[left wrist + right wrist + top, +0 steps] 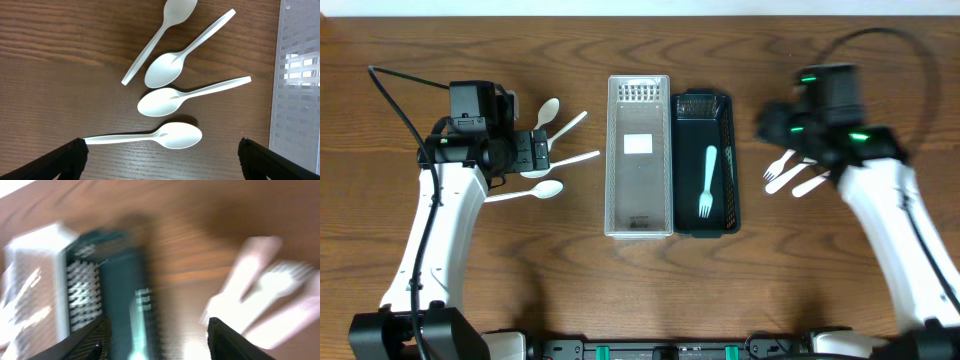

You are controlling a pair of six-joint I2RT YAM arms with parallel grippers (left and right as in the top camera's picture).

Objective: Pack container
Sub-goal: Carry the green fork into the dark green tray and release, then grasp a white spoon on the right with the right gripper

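A clear white container (612,160) and a dark teal container (734,170) stand side by side at the table's middle. A light teal fork (707,180) lies in the teal one. Several white spoons (552,150) lie left of the containers. White forks (795,175) lie to the right. My left gripper (535,152) is open and empty over the spoons; the nearest spoon (170,136) lies just ahead of its fingers (160,157). My right gripper (775,125) is open and empty between the teal container (120,280) and the forks (265,295). The right wrist view is blurred.
The clear container's edge (295,75) shows at the right of the left wrist view. The teal fork (142,325) shows blurred in the right wrist view. Bare wood table lies in front of and behind the containers.
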